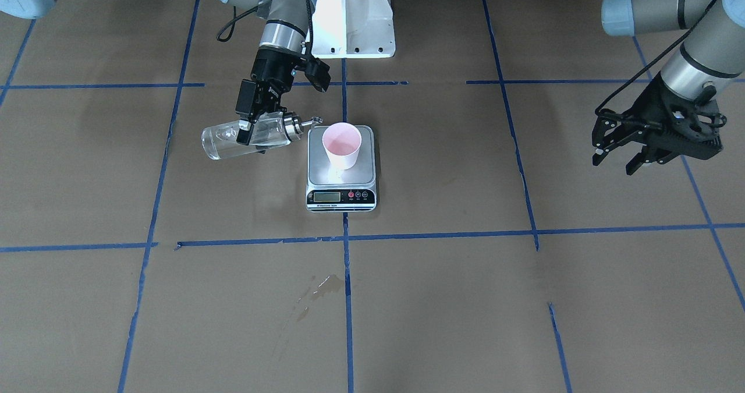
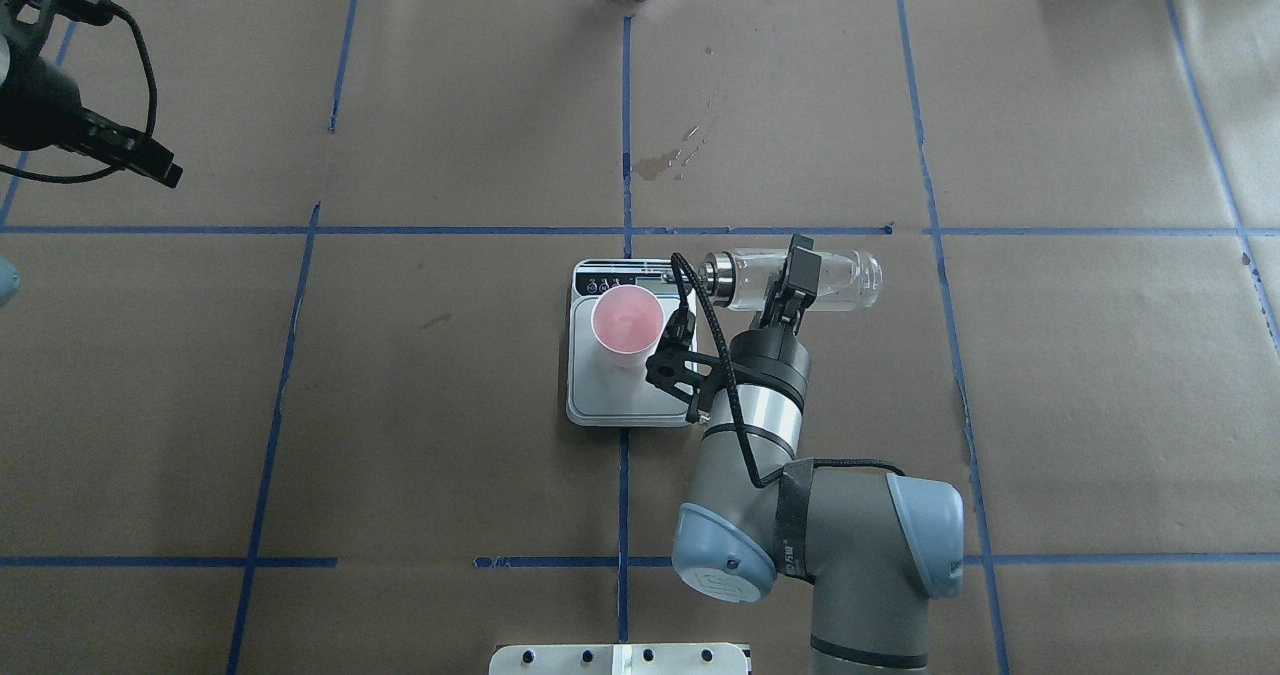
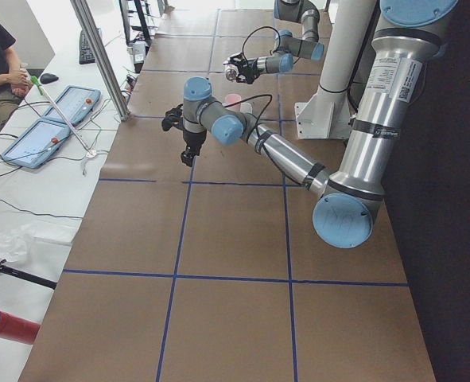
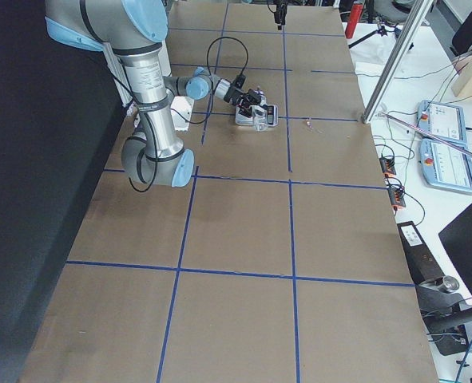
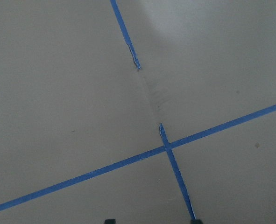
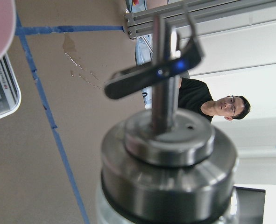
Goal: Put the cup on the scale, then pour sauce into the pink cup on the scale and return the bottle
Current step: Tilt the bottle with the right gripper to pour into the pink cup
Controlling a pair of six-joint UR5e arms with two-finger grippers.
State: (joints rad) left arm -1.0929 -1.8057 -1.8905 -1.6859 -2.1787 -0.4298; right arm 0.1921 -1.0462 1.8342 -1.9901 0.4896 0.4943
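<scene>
Bottle [image 1: 218, 142] of clear cylindrical glass, metal-capped, lies nearly level clamped in the right gripper [image 1: 252, 132], spout beside the pink-lined white paper cup [image 1: 342, 144] on the square brushed-steel scale [image 1: 362, 170]; left gripper [image 1: 614, 163] hangs spread, empty.

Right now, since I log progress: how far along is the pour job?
Done: the cup stands on the scale. In hand: the right tool holds the bottle tipped nearly flat, spout near the cup's rim; no stream visible. To do: finish pouring, return the bottle. The left tool hangs open, aside.
</scene>
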